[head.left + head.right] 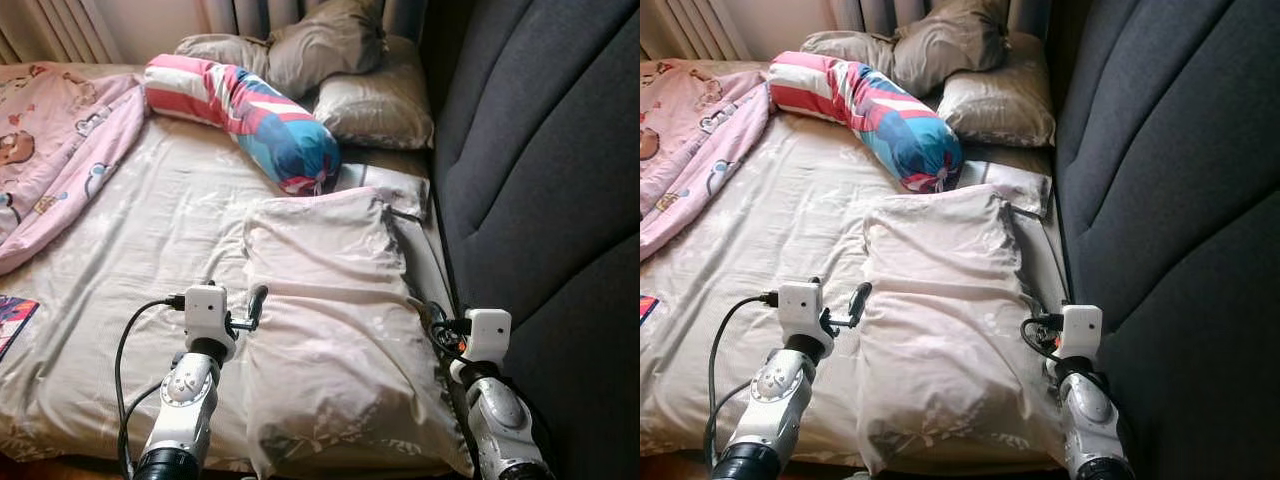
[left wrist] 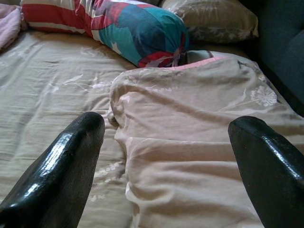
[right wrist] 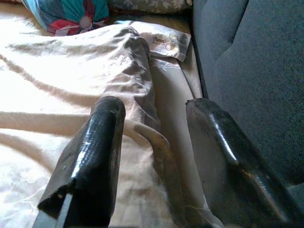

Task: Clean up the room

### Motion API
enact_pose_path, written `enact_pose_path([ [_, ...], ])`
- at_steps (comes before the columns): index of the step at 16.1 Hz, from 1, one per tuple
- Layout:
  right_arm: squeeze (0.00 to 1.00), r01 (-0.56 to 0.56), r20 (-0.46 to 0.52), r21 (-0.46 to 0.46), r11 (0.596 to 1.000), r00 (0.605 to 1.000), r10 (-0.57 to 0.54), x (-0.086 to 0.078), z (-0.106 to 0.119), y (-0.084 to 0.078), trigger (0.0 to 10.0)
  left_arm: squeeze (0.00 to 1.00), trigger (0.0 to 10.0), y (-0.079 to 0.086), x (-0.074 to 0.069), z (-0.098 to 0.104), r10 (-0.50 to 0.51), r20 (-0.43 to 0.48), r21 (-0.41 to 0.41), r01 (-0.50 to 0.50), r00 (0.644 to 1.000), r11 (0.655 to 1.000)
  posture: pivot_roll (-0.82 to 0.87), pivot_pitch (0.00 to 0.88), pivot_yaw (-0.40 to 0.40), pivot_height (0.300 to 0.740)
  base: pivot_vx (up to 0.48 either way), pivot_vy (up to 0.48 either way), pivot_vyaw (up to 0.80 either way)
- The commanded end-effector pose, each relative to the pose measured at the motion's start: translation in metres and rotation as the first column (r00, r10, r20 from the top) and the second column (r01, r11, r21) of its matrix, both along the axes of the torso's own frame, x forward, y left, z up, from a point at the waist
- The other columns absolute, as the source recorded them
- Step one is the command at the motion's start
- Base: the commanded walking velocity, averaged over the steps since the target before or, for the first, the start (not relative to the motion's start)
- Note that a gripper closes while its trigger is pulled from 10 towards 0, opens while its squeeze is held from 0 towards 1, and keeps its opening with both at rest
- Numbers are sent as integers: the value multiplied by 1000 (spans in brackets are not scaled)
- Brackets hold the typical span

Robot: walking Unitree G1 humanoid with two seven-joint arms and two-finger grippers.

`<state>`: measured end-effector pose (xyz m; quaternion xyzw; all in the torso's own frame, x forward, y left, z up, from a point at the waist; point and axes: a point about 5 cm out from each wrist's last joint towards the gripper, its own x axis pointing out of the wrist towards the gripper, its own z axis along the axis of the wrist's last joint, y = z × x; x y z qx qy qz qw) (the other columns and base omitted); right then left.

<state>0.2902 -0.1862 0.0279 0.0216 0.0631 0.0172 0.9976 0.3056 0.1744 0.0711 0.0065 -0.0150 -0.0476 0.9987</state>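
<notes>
1. Flanking a large beige pillow [image 1: 335,340] on the bed [image 1: 150,230], the robot's two arms reach forward, one at each long side of it, in what looks like the bed-tidying part of the room clean-up

2. The left gripper [image 2: 166,156] hovers at the pillow's left edge with its fingers [image 2: 71,156] spread wide, nothing between them; the pillow's far left corner lies in the gap ahead

3. The right gripper [image 3: 152,152] sits at the pillow's right edge, just beside the dark upholstered headboard [image 1: 540,180]; its fingers [image 3: 99,142] are parted around a raised fold of the pillowcase, and whether they touch the cloth cannot be told

4. The pillow lies lengthwise along the headboard, its far end near a striped red, white and blue bolster [image 1: 245,110]; two brownish pillows [image 1: 370,90] are piled at the far corner, and a small white packet [image 1: 385,185] lies between bolster and headboard

5. A pink printed blanket [image 1: 50,150] is bunched on the bed's left side, well apart from both grippers

6. The step in hand appears to be taking hold of the pillow from both sides; the next move would call for both grippers to close on the cloth at its edges, evenly, so the soft pillow does not sag or slip out when lifted
</notes>
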Motion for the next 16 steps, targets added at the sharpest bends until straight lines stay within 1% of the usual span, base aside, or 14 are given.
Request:
enact_pose_path([
  [1,0,-20,-32,-11,1000,999,20,-3,-5,2,10000,0,10000,-1,0,-3,-7,-14,0,7,1000,1000,18,173,-10,692,0,0,0],
  [4,0,-32,-13,-10,999,999,32,-1,-3,3,10000,0,10000,-4,4,-1,2,-13,-37,-2,1000,999,18,179,-11,688,0,0,0],
  [5,0,-34,-14,-11,999,999,34,0,-2,3,10000,0,10000,-5,4,-1,-1,-14,-36,1,1000,999,18,180,-12,688,0,0,0],
  [8,0,-49,-51,-18,999,998,48,3,-3,6,10000,0,10000,-7,3,-2,-6,-17,-44,5,1000,999,22,177,-13,679,0,0,0],
  [9,0,-46,-48,-20,999,998,45,2,-5,7,10000,0,10000,-9,2,-4,-12,-22,-48,11,1000,999,21,174,-14,664,0,0,0],
  [10,0,-44,-37,-17,999,998,43,0,-5,7,10000,0,10000,-9,2,-4,-13,-24,-48,11,1000,999,23,172,-14,659,0,0,0],
  [11,0,-33,-33,-2,999,999,33,-1,-5,6,10000,0,10000,-10,2,-4,-11,-24,-51,9,1000,999,25,171,-13,659,0,0,0],
  [16,0,-58,-61,-10,998,997,57,-3,-10,12,10000,0,10000,-10,3,-4,-6,-29,-64,4,1000,998,28,169,-15,659,0,0,0],
])
